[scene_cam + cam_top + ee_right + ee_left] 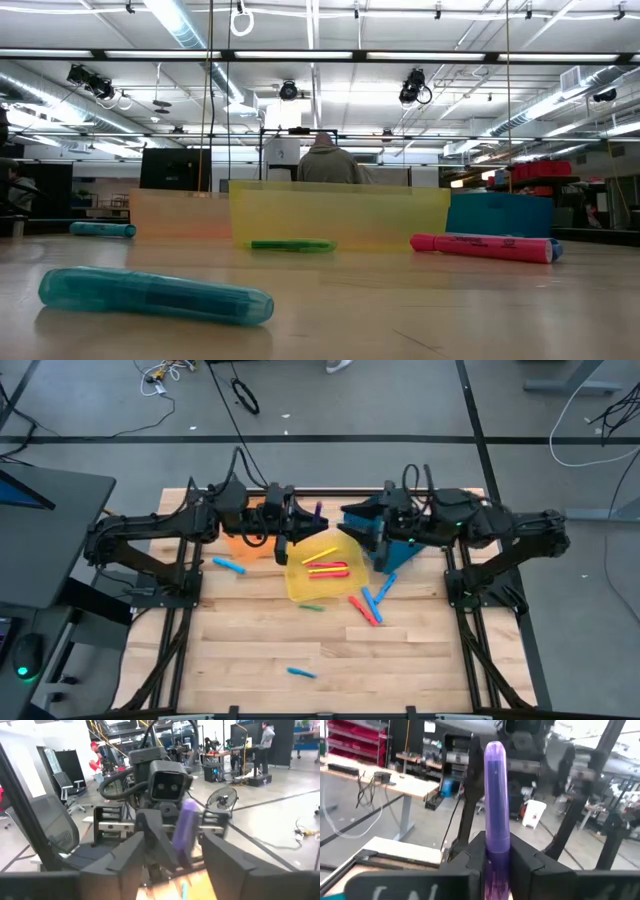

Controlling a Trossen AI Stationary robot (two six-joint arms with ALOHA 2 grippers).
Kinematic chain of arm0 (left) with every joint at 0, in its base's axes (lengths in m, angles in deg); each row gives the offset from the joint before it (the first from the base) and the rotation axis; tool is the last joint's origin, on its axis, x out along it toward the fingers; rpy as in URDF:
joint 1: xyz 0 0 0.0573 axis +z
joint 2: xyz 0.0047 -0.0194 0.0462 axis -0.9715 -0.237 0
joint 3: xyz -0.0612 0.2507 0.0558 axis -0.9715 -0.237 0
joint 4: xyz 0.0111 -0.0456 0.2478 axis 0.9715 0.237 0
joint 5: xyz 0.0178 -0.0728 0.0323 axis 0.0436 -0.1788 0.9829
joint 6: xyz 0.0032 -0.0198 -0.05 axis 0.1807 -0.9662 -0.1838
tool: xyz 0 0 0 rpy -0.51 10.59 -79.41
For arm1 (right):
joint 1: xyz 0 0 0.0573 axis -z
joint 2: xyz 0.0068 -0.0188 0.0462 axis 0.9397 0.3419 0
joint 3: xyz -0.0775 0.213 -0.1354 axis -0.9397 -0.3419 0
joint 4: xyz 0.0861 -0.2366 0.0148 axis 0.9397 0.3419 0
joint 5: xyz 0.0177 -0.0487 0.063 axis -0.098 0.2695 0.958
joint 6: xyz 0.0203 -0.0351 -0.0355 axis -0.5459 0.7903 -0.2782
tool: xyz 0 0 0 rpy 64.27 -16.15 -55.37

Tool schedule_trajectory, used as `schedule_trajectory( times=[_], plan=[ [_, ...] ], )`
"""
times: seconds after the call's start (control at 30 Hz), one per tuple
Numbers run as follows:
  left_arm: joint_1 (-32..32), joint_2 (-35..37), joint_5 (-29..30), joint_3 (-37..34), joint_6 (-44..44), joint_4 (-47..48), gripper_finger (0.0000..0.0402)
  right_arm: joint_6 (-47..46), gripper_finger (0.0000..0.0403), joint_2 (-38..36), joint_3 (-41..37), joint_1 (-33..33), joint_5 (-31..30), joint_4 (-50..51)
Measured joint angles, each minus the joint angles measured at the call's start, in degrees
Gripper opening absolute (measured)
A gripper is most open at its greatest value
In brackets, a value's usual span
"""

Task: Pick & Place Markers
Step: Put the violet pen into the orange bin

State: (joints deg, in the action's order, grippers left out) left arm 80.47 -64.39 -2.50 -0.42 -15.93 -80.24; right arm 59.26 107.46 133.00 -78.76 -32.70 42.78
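Both grippers face each other over the bins: my left gripper (496,865) clenches the purple plastic marker (496,795) upright, while my right gripper (172,855) stands released, nearest it.

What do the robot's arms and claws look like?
Both arms are black, built from chunky jointed pieces, with thin black cables looping over them. The left claw and the right claw each have two dark, flat, blocky fingers. A small green light glows on the right arm.
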Motion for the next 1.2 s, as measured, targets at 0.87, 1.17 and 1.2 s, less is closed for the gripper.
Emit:
schedule_trajectory(
  times=[0.87, 1.17, 1.2],
  plan=[
    [11.90, 12.86, 54.53, 0.02, 8.51, 22.32, 0.0044, -9.88, 0.0236, -1.75, 0.00, -3.98, -2.93, 16.47],
    [19.74, 11.45, 48.96, 0.05, 7.69, 30.01, 0.0057, -11.22, 0.0236, -1.28, 0.00, -3.96, -2.93, 16.20],
    [21.52, 11.39, 46.03, 0.05, 5.51, 32.40, 0.0051, -11.22, 0.0236, -1.26, 0.00, -3.96, -2.93, 16.13]
  ],
)
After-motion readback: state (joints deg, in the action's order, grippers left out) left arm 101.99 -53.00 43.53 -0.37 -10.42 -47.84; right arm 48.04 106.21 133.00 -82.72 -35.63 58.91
